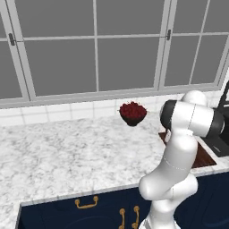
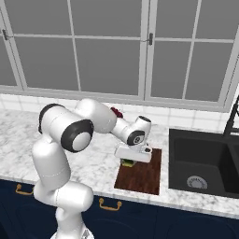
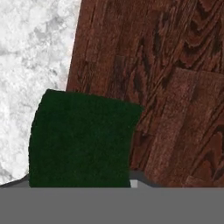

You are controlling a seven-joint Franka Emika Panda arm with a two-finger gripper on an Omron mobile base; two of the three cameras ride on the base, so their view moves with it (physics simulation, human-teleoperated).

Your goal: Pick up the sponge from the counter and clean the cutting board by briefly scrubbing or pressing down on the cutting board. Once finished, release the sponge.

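The sponge (image 2: pixel 127 162) is seen at the cutting board's (image 2: pixel 142 177) far left corner, beneath the gripper (image 2: pixel 130 160); jaws' state cannot be told.

This is a home kitchen. A white-and-grey marble surface (image 1: pixel 62 152) runs over navy cabinets (image 2: pixel 140 224) with gold handles (image 1: pixel 86 203). A black sink (image 2: pixel 203 161) with a dark tap (image 2: pixel 232 116) is set into it. White tiles (image 1: pixel 53 112) line the wall beneath large grey-framed windows (image 1: pixel 96 44). A bowl of red fruit (image 1: pixel 133 112) and a wooden cutting board (image 2: pixel 140 175) lie on the surface.
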